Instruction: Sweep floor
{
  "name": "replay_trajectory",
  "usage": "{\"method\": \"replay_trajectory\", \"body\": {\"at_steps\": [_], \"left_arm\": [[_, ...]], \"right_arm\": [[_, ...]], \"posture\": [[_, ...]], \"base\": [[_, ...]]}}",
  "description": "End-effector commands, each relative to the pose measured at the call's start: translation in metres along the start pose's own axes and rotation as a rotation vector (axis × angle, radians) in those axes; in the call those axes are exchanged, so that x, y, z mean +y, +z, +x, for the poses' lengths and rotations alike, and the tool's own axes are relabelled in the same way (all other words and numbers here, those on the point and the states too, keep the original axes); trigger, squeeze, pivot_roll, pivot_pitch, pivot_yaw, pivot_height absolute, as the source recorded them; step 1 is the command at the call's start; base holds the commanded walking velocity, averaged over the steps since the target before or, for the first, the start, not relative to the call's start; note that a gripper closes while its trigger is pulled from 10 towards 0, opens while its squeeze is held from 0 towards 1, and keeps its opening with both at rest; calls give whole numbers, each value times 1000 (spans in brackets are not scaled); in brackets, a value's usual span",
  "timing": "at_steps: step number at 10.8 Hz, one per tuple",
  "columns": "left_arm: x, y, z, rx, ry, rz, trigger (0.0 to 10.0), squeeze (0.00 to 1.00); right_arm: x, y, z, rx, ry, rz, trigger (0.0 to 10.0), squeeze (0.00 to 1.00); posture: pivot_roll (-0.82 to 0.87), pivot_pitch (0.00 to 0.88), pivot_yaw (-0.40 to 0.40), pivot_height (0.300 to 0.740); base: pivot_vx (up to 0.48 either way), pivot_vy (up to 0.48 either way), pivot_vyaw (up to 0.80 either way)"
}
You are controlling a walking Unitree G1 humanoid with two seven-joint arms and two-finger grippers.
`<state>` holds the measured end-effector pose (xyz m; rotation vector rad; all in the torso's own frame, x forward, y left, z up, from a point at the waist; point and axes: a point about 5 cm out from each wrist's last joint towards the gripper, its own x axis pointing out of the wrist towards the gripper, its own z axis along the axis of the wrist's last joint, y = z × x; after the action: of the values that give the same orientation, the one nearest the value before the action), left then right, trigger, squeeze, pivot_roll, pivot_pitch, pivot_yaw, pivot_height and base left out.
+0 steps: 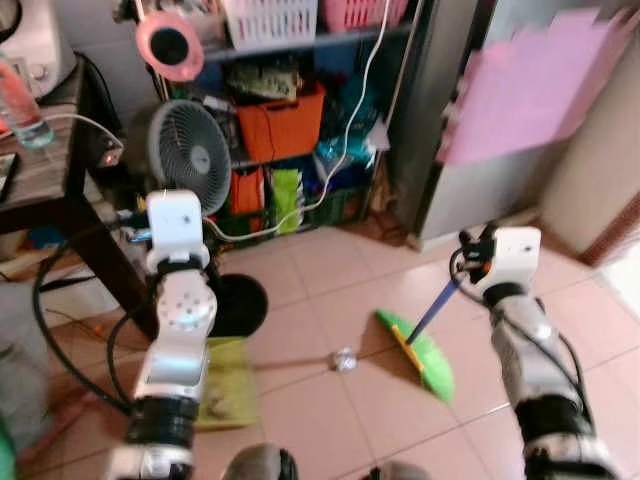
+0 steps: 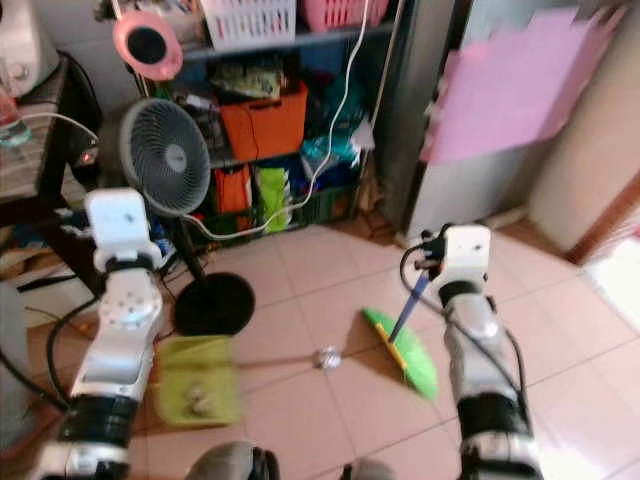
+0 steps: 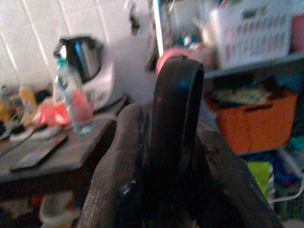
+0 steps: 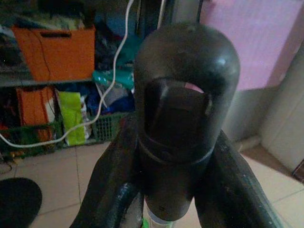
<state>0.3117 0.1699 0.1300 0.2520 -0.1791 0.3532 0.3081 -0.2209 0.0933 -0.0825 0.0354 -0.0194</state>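
A green broom head (image 1: pixel 422 358) with a yellow band rests on the tiled floor, and its blue handle (image 1: pixel 436 308) slants up to my right wrist. My right gripper (image 4: pixel 175 192) is shut on the handle's black end cap (image 4: pixel 185 90). A small crumpled grey scrap (image 1: pixel 343 360) lies just left of the broom head. Further left, a yellow-green dustpan (image 1: pixel 226 385) sits on the floor with some debris in it, below my left arm. My left gripper (image 3: pixel 173 159) is shut on the dustpan's black looped handle (image 3: pixel 175 95).
A standing fan (image 1: pixel 186 152) with a round black base (image 1: pixel 240 305) stands behind the dustpan. A dark table (image 1: pixel 45 185) and black cables (image 1: pixel 45 330) are at left. Cluttered shelves with orange bins (image 1: pixel 281 122) stand at the back, beside a grey cabinet (image 1: pixel 470 180) with a pink sheet.
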Motion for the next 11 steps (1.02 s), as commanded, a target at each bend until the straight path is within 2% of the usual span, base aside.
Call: {"method": "replay_trajectory", "body": {"at_steps": [1,2,4,5,6,7,8,9,11], "left_arm": [[-9,13,6,-65,-11,-34,10000,0],[-21,-1,14,-15,-44,-46,10000,0],[-32,-12,20,36,-81,-65,10000,0],[-38,-15,22,62,-82,-104,10000,0],[-41,-16,23,72,-75,-111,10000,0],[-51,-14,24,49,-78,-78,10000,0],[-55,-13,23,60,-89,-87,10000,0],[-65,-9,21,59,-131,-139,10000,0],[-65,-11,20,58,-119,-155,10000,0]], "right_arm": [[-2,4,-1,-8,1,5,10000,0],[-3,7,-9,-12,5,13,10000,0],[-9,7,-19,0,-1,3,10000,0],[-14,8,-25,11,-11,-2,10000,0],[-16,8,-29,20,-12,-6,10000,0],[-18,9,-35,36,-11,-11,10000,0],[-20,8,-37,40,-13,-11,10000,0],[-22,7,-42,55,-23,-10,10000,0],[-18,7,-44,62,-17,-2,10000,0]], "posture": [[-119,0,20,740],[-150,0,20,740],[-196,25,26,740],[-216,36,27,740],[-229,39,28,740],[-241,42,28,740],[-247,43,28,740],[-250,43,30,740],[-245,43,30,740]], "base": [[0,0,0],[0,0,0],[0,0,0],[0,0,0],[0,0,0],[0,0,0],[0,0,0],[0,0,0],[0,0,0]]}}
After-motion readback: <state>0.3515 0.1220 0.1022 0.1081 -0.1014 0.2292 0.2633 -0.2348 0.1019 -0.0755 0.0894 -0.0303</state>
